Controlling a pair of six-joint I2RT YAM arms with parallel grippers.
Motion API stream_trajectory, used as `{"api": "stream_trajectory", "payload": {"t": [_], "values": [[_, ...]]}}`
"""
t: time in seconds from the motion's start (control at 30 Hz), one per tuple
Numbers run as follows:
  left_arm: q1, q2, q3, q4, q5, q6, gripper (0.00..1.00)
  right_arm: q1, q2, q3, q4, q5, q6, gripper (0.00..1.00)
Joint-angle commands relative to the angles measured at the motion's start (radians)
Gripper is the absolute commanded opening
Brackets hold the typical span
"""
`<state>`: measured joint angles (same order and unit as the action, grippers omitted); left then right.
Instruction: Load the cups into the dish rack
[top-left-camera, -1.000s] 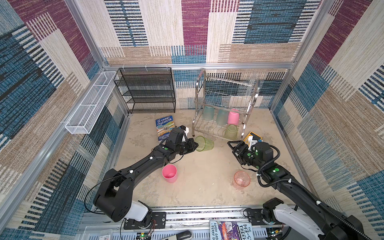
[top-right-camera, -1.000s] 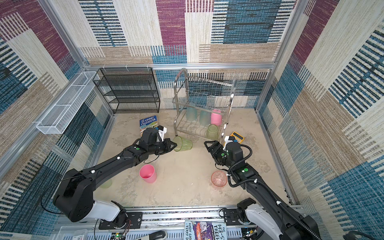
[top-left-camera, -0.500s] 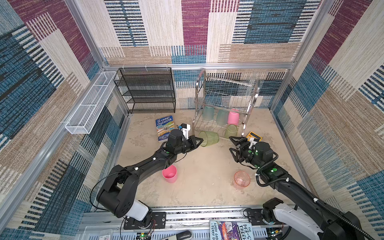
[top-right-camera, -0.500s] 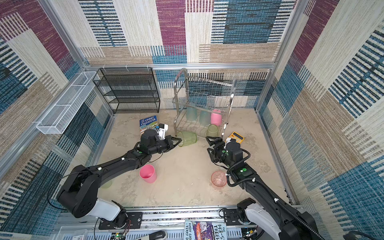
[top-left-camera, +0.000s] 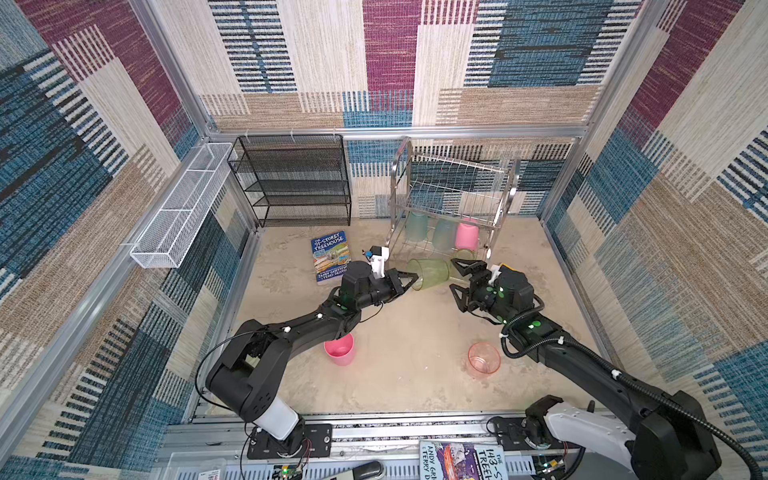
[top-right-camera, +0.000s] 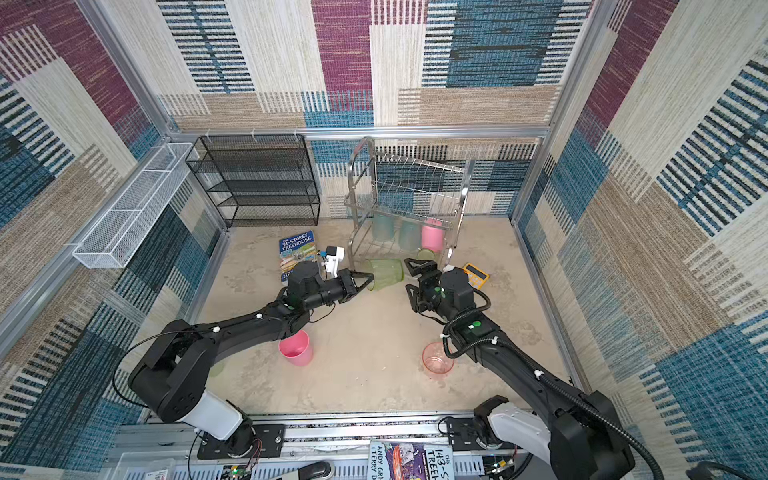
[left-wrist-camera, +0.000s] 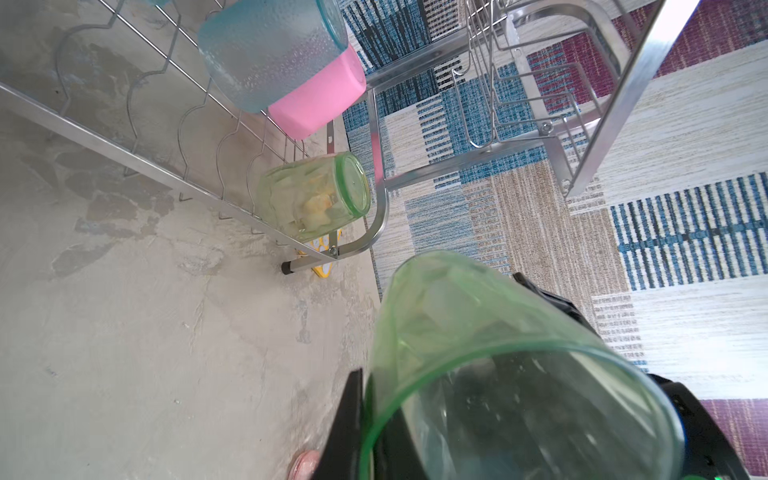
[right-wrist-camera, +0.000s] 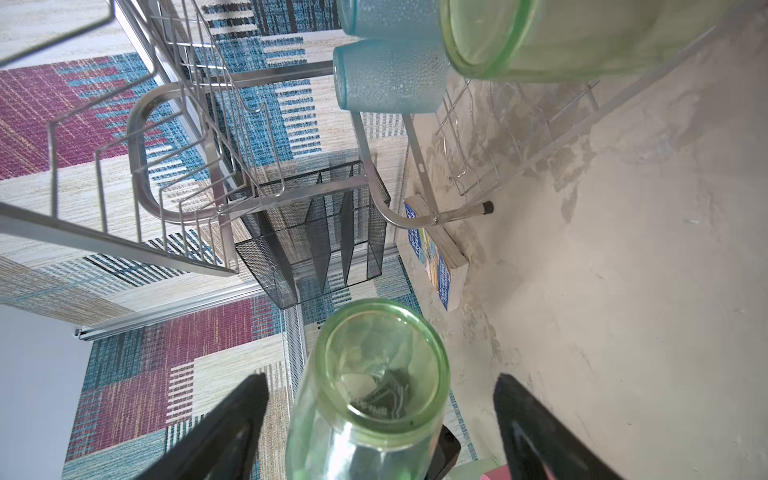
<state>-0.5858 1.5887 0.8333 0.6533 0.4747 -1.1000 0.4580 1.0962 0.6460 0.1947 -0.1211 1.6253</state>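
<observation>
Woven patchwork walls (top-left-camera: 390, 62) box in a sandy bench (top-left-camera: 415, 332). A top view shows the left fingers (top-left-camera: 405, 275) pinching the rim of a yellow-green cup (top-left-camera: 430, 272), held sideways just in front of the dish rack (top-left-camera: 512, 183). The right wrist view shows the right fingers (right-wrist-camera: 224, 428) spread either side of its base, clear of it. The book (top-left-camera: 329, 257) on the bench reads "The 91-Storey Treehouse".

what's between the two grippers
A green cup on its side, its rim pinched by the left gripper, its base toward the open right gripper; both top views show it.
</observation>
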Motion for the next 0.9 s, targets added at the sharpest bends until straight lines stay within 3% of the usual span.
{"api": "stream_trajectory", "payload": {"t": [0.0, 0.87], "values": [[-0.005, 0.002, 0.002, 0.085, 0.016, -0.025, 0.03, 0.001, 0.019, 0.014, 0.06, 0.024, 0.019, 0.88], [-0.046, 0.097, 0.077, 0.106, 0.026, -0.031, 0.05, 0.001, 0.121, 0.076, 0.096, 0.012, 0.016, 0.84]]}}
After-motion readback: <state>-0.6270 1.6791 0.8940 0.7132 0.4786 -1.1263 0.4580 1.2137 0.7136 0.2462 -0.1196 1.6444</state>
